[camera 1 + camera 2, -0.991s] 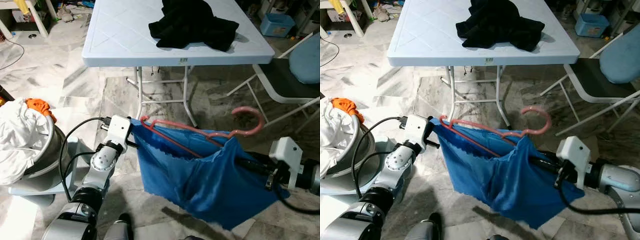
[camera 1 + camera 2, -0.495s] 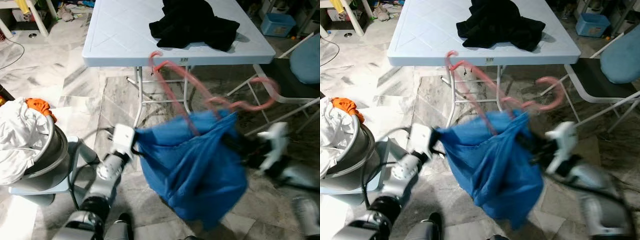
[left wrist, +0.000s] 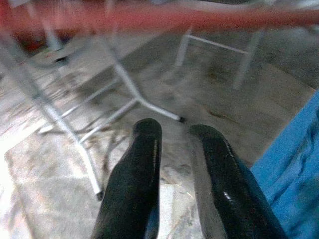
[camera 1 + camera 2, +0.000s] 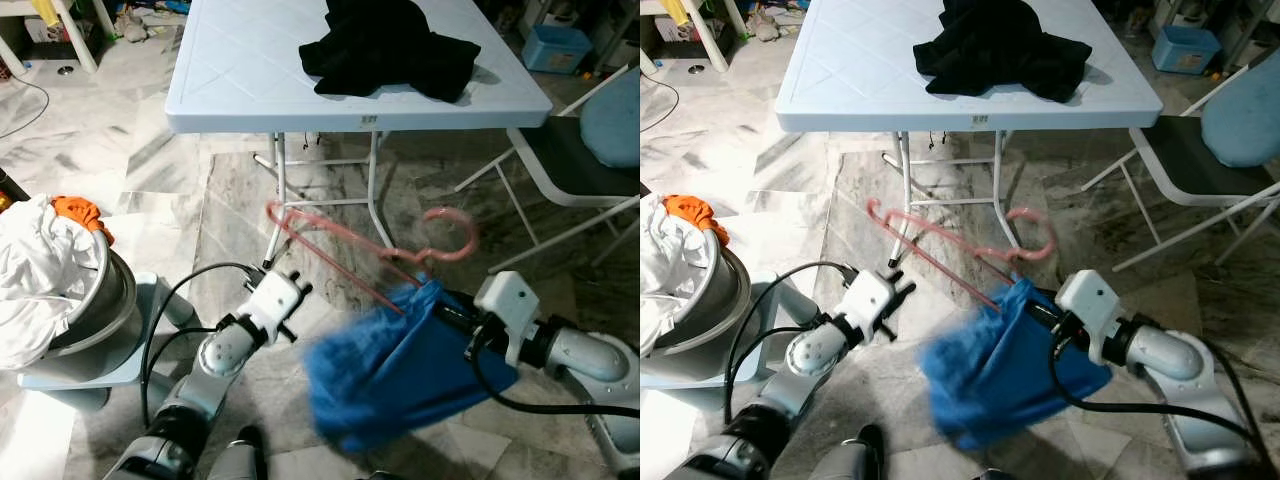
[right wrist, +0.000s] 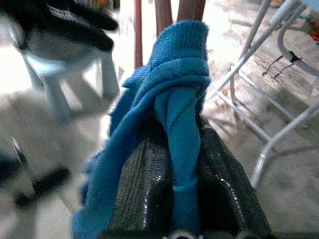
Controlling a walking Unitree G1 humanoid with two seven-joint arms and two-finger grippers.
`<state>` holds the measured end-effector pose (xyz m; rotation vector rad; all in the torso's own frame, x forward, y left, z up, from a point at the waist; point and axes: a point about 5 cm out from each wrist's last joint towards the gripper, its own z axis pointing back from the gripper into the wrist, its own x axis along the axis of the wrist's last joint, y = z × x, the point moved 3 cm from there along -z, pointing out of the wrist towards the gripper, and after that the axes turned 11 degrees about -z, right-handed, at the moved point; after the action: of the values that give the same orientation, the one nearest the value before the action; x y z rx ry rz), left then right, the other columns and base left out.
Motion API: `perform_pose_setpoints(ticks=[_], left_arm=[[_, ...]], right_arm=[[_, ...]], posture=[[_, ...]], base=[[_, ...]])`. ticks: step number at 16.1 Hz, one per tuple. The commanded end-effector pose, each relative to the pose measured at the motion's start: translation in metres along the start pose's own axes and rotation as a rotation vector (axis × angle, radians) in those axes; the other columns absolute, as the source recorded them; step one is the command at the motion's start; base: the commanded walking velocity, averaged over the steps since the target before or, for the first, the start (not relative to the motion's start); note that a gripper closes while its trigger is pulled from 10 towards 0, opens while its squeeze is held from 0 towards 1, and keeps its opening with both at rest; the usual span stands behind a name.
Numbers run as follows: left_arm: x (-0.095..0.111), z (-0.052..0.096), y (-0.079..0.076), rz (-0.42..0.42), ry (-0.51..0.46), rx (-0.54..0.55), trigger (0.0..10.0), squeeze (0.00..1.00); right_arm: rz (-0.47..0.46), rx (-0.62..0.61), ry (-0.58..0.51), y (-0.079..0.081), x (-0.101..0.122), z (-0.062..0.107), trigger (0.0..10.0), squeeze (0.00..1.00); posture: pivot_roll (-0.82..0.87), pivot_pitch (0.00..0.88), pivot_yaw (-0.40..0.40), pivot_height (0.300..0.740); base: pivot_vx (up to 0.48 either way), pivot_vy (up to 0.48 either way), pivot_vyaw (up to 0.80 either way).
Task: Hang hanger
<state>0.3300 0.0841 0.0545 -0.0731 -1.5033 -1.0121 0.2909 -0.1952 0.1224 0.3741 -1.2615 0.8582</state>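
A pink hanger (image 4: 340, 245) is threaded into a blue cloth (image 4: 390, 370) low in front of the table. Its hook (image 4: 455, 235) points up beside my right gripper (image 4: 445, 305), which is shut on the cloth's bunched top edge (image 5: 177, 99). The cloth hangs blurred below that gripper, above the marble floor. The hanger's free end (image 4: 272, 210) sticks out to the left with no cloth on it. My left gripper (image 4: 295, 295) is a little left of the cloth, apart from it. Its fingers (image 3: 144, 149) are slightly open with nothing between them.
A pale blue folding table (image 4: 250, 90) stands ahead with a black garment (image 4: 385, 45) on it. A steel basin (image 4: 95, 300) of white laundry with an orange cloth (image 4: 75, 210) stands at the left. A folding chair (image 4: 580, 150) is at the right, a blue bin (image 4: 555, 45) behind it.
My left gripper has let go of the blue cloth, which has dropped and bunched under the right gripper. The hanger swung up towards the table edge, then came back down.
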Motion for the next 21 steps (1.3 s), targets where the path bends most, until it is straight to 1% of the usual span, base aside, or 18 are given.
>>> perform_pose_setpoints(ticks=[1,3,4,5,6,7,8,10,11,12,13,14,15,16,18,19,20,21], left_arm=[[-0.001,0.005,-0.024,-0.060,-0.018,-0.146,10.0,1.00],[-0.003,0.009,-0.031,-0.089,-0.025,-0.193,10.0,1.00],[0.000,0.009,-0.028,-0.106,-0.050,-0.173,10.0,1.00],[0.004,0.009,-0.022,-0.108,-0.074,-0.129,10.0,1.00],[0.008,0.009,-0.014,-0.139,-0.095,-0.072,10.0,1.00],[0.018,0.010,0.003,-0.221,-0.147,0.006,10.0,1.00],[0.020,0.011,0.008,-0.256,-0.158,0.029,10.0,1.00],[0.030,0.012,0.019,-0.271,-0.214,0.057,10.0,1.00],[0.030,0.012,0.017,-0.289,-0.219,0.037,10.0,1.00],[0.029,0.011,0.012,-0.250,-0.219,0.012,10.0,1.00],[0.028,0.009,0.007,-0.220,-0.214,-0.015,10.0,1.00],[0.027,0.007,0.006,-0.171,-0.204,-0.023,10.0,1.00],[0.027,0.003,0.006,-0.080,-0.190,-0.019,10.0,1.00],[0.030,0.000,0.004,-0.050,-0.207,-0.045,10.0,1.00],[0.035,-0.005,0.005,-0.050,-0.221,-0.061,10.0,1.00],[0.036,-0.007,0.006,-0.059,-0.220,-0.077,10.0,1.00],[0.037,-0.009,0.007,-0.049,-0.225,-0.100,10.0,1.00],[0.037,-0.009,0.007,-0.030,-0.231,-0.138,10.0,1.00]], right_arm=[[0.120,-0.039,0.051,-0.016,0.002,0.005,10.0,0.00],[0.188,-0.068,0.081,-0.027,0.002,0.004,10.0,0.00],[0.216,-0.059,0.090,-0.028,0.003,0.003,10.0,0.00],[0.246,-0.037,0.106,-0.027,0.002,0.003,10.0,0.00],[0.273,-0.022,0.126,-0.027,0.000,0.003,10.0,0.00],[0.306,0.022,0.173,-0.027,-0.008,0.005,10.0,0.00],[0.323,0.046,0.196,-0.026,-0.012,0.007,10.0,0.00],[0.366,0.089,0.268,-0.027,-0.022,0.013,10.0,0.00],[0.375,0.098,0.272,-0.028,-0.021,0.013,10.0,0.00],[0.405,0.102,0.272,-0.028,-0.019,0.011,10.0,0.00],[0.410,0.111,0.261,-0.027,-0.017,0.009,10.0,0.00],[0.415,0.119,0.249,-0.025,-0.015,0.007,10.0,0.00],[0.411,0.129,0.244,-0.022,-0.015,0.006,10.0,0.00],[0.412,0.141,0.244,-0.021,-0.015,0.005,10.0,0.00],[0.412,0.159,0.233,-0.017,-0.015,0.003,10.0,0.00],[0.402,0.184,0.221,-0.012,-0.014,0.002,10.0,0.00],[0.394,0.214,0.212,-0.007,-0.014,0.002,10.0,0.00],[0.397,0.226,0.210,-0.006,-0.013,0.002,10.0,0.00]], posture=[[-0.09,0.206,-0.036,0.740],[-0.09,0.207,-0.037,0.740],[-0.09,0.208,-0.037,0.740],[-0.09,0.211,-0.036,0.740],[-0.09,0.214,-0.038,0.740],[-0.09,0.214,-0.040,0.740],[-0.09,0.214,-0.041,0.740],[-0.09,0.216,-0.042,0.740],[-0.09,0.216,-0.042,0.740],[-0.10,0.218,-0.042,0.740],[-0.10,0.218,-0.042,0.740],[-0.10,0.220,-0.039,0.740],[-0.10,0.220,-0.039,0.740],[-0.09,0.220,-0.045,0.740],[-0.10,0.218,-0.042,0.740],[-0.10,0.218,-0.042,0.740],[-0.10,0.218,-0.043,0.740],[-0.10,0.219,-0.040,0.740]], base=[[0.000,0.000,0.00],[0.000,0.000,0.00],[0.000,0.000,0.00],[0.000,0.000,0.00],[0.000,0.000,0.00],[0.000,0.000,0.00],[0.000,0.000,0.00],[0.000,0.000,0.00],[0.000,0.000,0.00],[0.000,0.000,0.00],[0.000,0.000,0.00],[0.000,0.000,0.00],[0.000,0.000,0.00],[0.000,0.000,0.00],[0.000,0.000,0.00],[0.000,0.000,0.00],[0.000,0.000,0.00],[0.000,0.000,0.00]])
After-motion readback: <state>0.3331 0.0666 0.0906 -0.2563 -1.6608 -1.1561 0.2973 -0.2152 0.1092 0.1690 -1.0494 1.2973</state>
